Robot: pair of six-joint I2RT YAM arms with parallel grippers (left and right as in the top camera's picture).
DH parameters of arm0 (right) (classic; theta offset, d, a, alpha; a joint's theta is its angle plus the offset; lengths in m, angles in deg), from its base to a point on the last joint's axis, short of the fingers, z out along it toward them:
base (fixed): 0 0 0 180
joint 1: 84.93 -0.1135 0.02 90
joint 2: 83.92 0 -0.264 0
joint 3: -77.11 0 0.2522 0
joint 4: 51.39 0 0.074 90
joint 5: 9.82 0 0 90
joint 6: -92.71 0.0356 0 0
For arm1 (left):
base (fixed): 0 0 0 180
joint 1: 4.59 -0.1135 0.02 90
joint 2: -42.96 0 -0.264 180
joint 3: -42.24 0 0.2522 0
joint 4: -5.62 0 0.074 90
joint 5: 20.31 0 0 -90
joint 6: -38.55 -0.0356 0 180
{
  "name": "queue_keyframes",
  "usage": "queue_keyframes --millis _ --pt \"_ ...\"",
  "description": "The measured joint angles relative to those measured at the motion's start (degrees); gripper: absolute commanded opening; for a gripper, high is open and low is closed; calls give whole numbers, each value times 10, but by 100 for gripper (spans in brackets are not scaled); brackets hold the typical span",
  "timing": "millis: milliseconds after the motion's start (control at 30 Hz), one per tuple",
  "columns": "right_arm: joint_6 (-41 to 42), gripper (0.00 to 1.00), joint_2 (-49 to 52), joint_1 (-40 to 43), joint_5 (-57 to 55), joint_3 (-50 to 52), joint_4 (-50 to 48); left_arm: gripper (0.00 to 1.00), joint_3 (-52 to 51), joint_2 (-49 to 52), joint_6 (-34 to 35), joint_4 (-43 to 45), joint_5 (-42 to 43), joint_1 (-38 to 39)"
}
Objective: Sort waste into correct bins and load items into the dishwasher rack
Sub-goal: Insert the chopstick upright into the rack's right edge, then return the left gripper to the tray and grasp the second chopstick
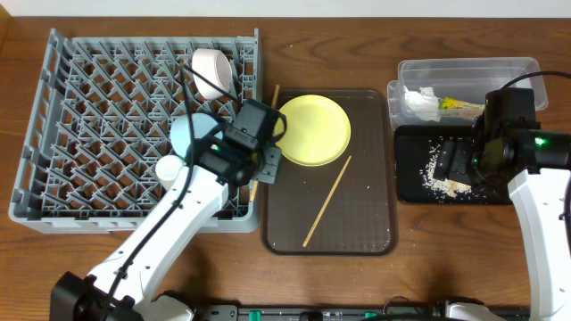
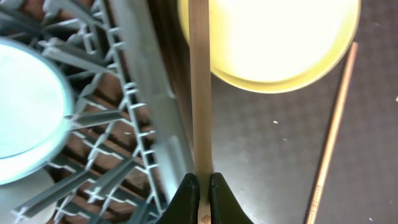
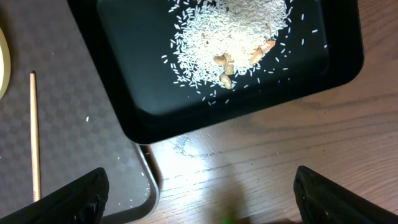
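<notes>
My left gripper (image 2: 200,186) is shut on a wooden chopstick (image 2: 200,81) and holds it along the right edge of the grey dishwasher rack (image 1: 107,116); the gripper also shows from overhead (image 1: 265,165). In the rack are a white bowl (image 1: 211,73), a light blue bowl (image 1: 185,134) and a small white cup (image 1: 169,169). The yellow plate (image 1: 314,129) and the second chopstick (image 1: 326,201) lie on the brown tray (image 1: 366,214). My right gripper (image 3: 208,199) is open and empty, above the front edge of the black tray (image 3: 155,112), which holds rice scraps (image 3: 230,31).
The clear tub (image 1: 500,71) at the back right holds white tissue (image 1: 421,102) and the crinkly wrapper (image 1: 459,105). The black tray (image 1: 410,183) sits just in front of it, right of the brown tray. Bare wooden table lies along the front edge.
</notes>
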Motion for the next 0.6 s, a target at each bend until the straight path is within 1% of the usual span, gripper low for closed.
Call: queue_keyframes --millis 200,333,500,533,567,600 --pt "0 93 0 0 0 0 0 6 0 0 0 1 0 -33" --pt "0 93 0 0 0 0 0 6 0 5 0 20 0 -59" --pt "0 93 0 0 0 0 0 6 0 43 0 40 0 -82" --pt "0 93 0 0 0 0 0 7 0 54 0 44 0 -82" --pt "0 93 0 0 0 0 0 11 0 64 0 48 0 -83" --pt "0 93 0 0 0 0 1 17 0 72 -1 51 0 -83"
